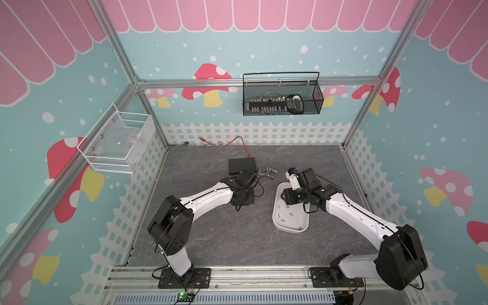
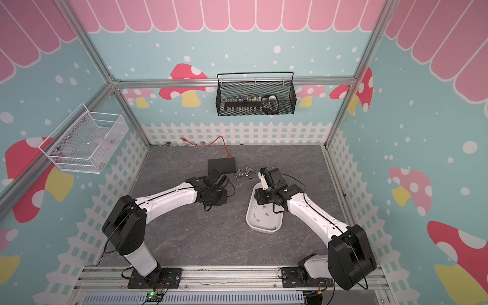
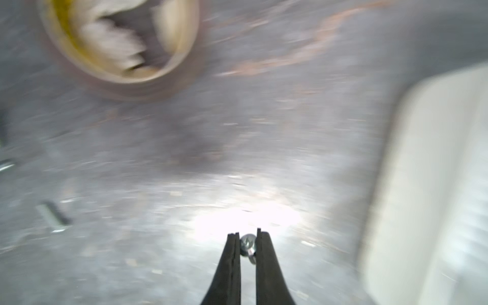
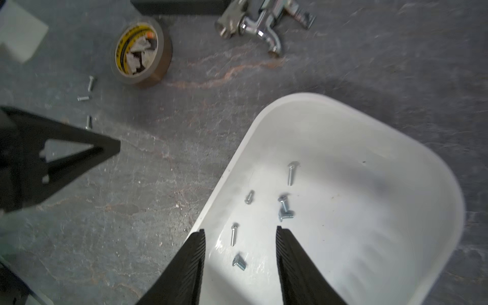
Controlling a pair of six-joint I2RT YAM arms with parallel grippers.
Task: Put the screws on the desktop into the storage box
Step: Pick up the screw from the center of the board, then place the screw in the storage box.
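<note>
Pinched at very tip of left tool (image 3: 247,237): one screw (image 3: 247,244); right tool (image 4: 240,229) released, empty, above storage box (image 4: 369,137); hazard: slip onto table (image 3: 264,132) mid-carry, owing to shallow grip.

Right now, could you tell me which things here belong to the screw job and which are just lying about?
Job: left gripper shut on one screw, loose screws, desktop, storage box.
Lying about: tape roll, faucet piece, black box, black basket, white basket.

Stereo overhead; wrist cameras near desktop (image 1: 224,237)
</note>
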